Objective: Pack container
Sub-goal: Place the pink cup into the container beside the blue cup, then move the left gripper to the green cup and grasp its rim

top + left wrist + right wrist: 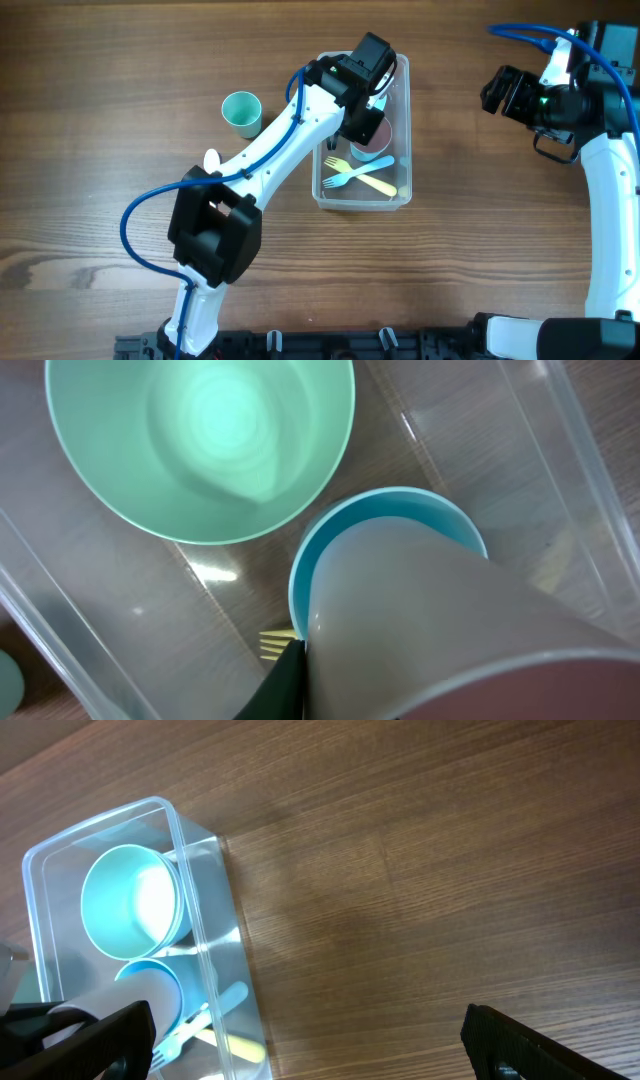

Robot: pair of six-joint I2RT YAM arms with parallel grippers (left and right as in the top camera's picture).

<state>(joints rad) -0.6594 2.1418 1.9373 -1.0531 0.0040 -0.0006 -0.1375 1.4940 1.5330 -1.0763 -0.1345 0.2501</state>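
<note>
The clear container [404, 110] stands at the table's middle. It holds a green bowl [200, 440], a blue bowl [400, 510], a blue fork [345, 179] and a yellow fork [375, 183]. My left gripper [366, 118] is inside the container, shut on a pink cup [450, 630] whose lower end is in the blue bowl. One black finger [287, 682] presses the cup's side. My right gripper [505, 92] is open and empty, well to the right of the container [200, 910]. Its fingers [310, 1040] frame bare wood.
A teal cup [241, 112] stands on the table left of the container. A small white object [211, 158] lies beside the left arm. The container's walls [560, 440] close in round the left gripper.
</note>
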